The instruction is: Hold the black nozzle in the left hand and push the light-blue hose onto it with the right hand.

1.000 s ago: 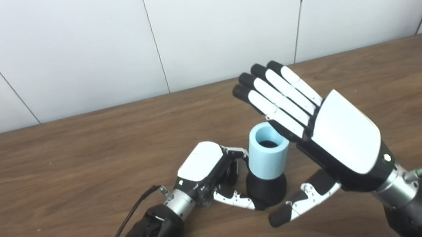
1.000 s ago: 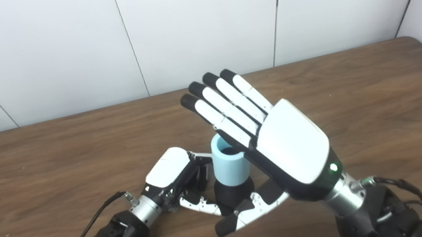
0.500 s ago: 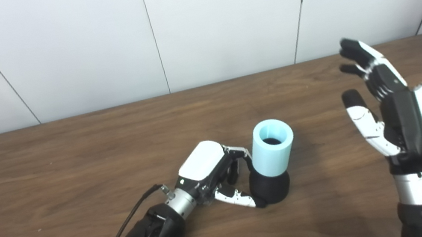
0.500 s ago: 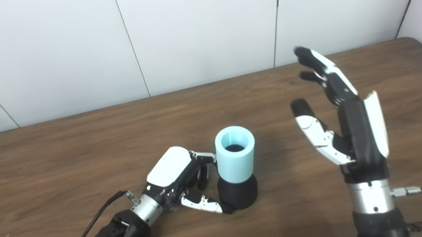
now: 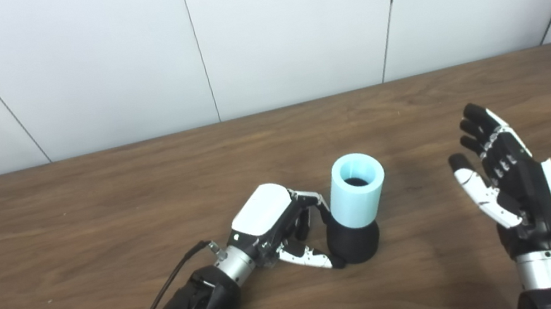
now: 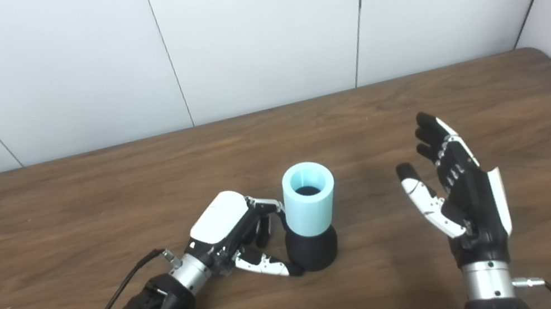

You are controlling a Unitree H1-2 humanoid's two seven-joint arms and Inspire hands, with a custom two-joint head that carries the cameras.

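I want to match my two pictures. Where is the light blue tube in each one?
Left eye view: the light-blue hose stands just right of the picture's middle, on the black nozzle.
Right eye view: the hose sits near the middle.
Shared landmark: the left hand touches the nozzle's left side in both.
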